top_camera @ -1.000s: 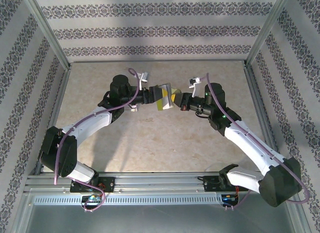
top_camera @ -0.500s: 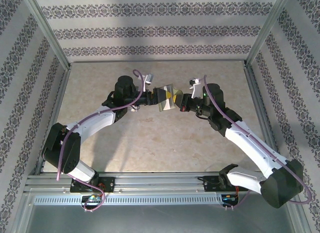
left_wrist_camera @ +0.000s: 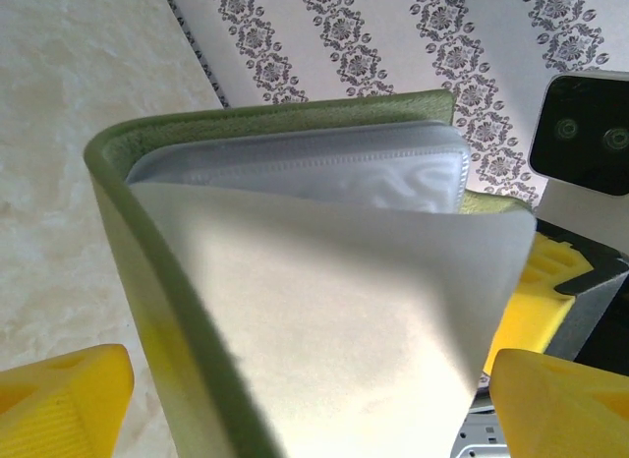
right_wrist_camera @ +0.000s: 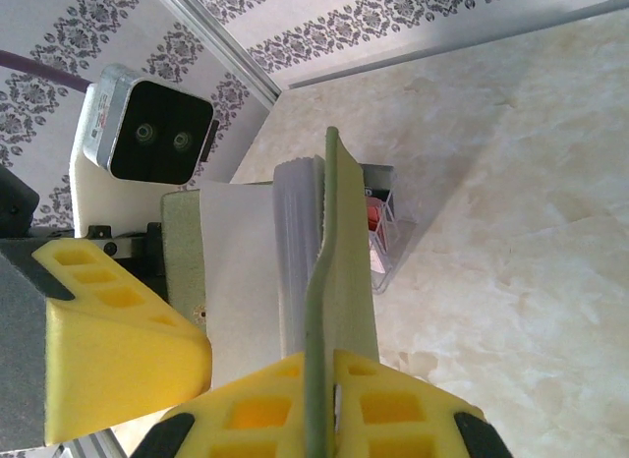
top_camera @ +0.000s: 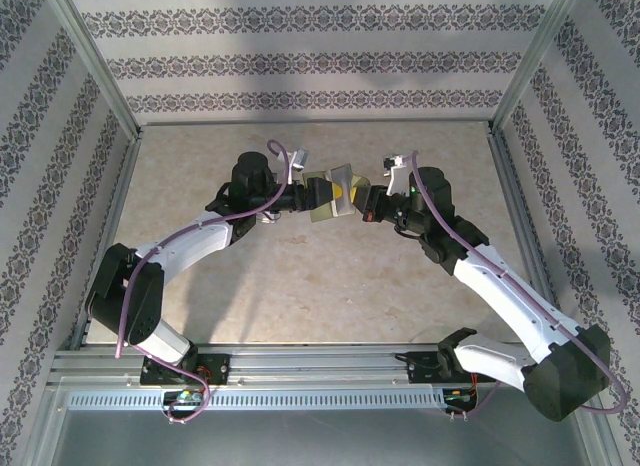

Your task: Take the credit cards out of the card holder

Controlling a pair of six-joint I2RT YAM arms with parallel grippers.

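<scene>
One flap of the pale grey-silver, green-lined bifold card holder (top_camera: pixel 330 186) sits pinched in the right gripper (right_wrist_camera: pixel 316 374), above the marbled tabletop (top_camera: pixel 320 286); left gripper (left_wrist_camera: pixel 305 409) straddles it, wide open — one-flap hold may slip.

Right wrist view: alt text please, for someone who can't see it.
The right gripper pinches one green-edged cover of the open card holder, seen edge-on with the marble table behind. Clear sleeves and a pale silver flap stand to its left, beside a yellow finger of the left arm and that arm's wrist camera.
</scene>
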